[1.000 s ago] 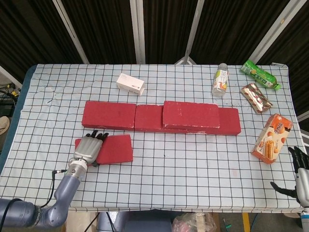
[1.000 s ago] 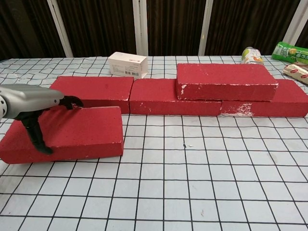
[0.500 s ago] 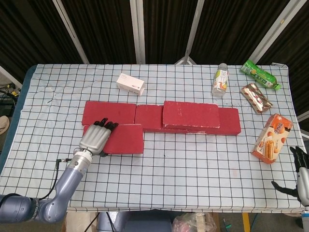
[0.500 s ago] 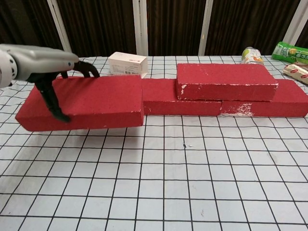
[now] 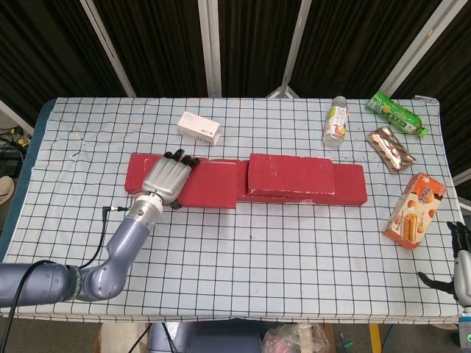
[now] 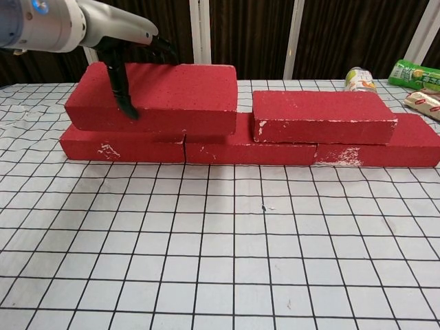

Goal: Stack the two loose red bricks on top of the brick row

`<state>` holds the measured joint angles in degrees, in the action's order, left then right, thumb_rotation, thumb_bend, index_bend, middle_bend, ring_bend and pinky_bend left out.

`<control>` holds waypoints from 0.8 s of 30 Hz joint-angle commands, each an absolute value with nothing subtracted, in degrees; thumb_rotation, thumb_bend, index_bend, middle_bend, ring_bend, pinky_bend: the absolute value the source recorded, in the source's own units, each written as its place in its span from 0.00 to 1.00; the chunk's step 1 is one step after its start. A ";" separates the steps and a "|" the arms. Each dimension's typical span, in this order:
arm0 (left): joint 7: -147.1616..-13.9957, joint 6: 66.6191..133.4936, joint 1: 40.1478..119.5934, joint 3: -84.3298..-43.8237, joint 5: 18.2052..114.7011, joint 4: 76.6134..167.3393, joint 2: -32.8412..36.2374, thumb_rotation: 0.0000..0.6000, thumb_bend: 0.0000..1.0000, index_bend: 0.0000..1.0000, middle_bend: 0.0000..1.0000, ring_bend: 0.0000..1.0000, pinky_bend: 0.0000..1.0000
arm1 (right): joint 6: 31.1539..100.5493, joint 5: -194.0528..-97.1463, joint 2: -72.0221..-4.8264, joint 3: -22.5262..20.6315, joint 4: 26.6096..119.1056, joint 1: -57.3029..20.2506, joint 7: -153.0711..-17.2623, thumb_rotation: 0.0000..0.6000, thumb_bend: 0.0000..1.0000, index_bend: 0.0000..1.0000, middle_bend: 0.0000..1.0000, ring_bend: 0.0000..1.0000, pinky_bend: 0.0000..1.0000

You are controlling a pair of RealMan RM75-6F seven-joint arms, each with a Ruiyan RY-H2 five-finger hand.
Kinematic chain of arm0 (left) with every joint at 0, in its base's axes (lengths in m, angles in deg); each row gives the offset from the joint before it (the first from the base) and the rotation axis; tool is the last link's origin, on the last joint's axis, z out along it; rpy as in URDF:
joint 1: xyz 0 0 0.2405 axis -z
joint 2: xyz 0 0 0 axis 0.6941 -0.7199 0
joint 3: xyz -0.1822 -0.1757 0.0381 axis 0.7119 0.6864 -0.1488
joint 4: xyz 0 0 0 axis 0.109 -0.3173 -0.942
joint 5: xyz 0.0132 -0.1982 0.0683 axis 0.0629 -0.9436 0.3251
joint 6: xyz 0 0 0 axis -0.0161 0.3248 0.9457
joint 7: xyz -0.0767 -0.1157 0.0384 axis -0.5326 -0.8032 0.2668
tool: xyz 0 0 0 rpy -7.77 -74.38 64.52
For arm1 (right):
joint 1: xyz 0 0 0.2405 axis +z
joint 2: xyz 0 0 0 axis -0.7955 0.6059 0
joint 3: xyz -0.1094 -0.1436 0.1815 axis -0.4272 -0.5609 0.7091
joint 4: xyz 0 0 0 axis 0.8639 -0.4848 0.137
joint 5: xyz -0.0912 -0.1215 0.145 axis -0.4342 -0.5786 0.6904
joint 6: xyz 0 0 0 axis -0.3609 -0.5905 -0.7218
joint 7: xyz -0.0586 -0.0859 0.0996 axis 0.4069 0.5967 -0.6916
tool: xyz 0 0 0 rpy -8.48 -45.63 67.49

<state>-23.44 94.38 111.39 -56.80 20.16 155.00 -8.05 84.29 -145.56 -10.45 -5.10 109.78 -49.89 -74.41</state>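
left hand [image 5: 168, 181]: grips held brick [image 6: 165, 97] from above, thumb down the near face, fingers [image 6: 159, 48] over the far top edge; grey arm [image 5: 118, 246] comes in from lower left.
held brick: over the left part of the row [image 6: 247, 148], long side parallel to it; chest view shows its underside at or just above the row's top, contact cannot be told; right end overlaps the seam between left and middle bricks.
stacked brick [image 5: 291, 175]: lies flat on the row's right part, just beside the held brick's right end, small gap between them in chest view.
row: red bricks end to end across mid surface [image 5: 250, 250]; left end pokes out past the held brick, right end past the stacked brick; white chips along near faces.
right hand [image 5: 458, 259]: dark fingers and part of the grey hand show at the lower right corner of head view, spread, holding nothing; off the surface's edge.
white box [image 5: 199, 128]: behind the row, left of centre, apart from it.
bottle [image 5: 335, 122]: lying on its side, far right of the surface.
green packet [image 5: 397, 113]: far right corner.
brown packet [image 5: 391, 148]: just in front of the green packet.
orange box [image 5: 415, 209]: right edge, well apart from the row.
surface: white cloth with black grid.
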 commanded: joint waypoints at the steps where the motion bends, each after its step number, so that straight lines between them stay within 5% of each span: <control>1: -22.90 87.96 115.81 -57.77 15.63 146.03 -5.27 1.00 0.00 0.18 0.22 0.08 0.16 | 88.38 -149.22 -13.62 -3.60 106.42 -50.24 -76.59 1.00 0.15 0.00 0.01 0.00 0.00; 13: -28.58 81.45 117.36 -59.16 15.33 138.83 -3.67 1.00 0.00 0.20 0.22 0.08 0.15 | 94.22 -158.10 -17.21 -3.74 99.81 -51.21 -77.73 1.00 0.15 0.00 0.01 0.00 0.00; 24: -32.19 80.04 117.84 -62.24 16.69 134.34 -3.21 1.00 0.00 0.19 0.22 0.08 0.15 | 92.69 -159.08 -16.27 -4.48 100.63 -51.53 -77.22 1.00 0.15 0.00 0.01 0.00 0.00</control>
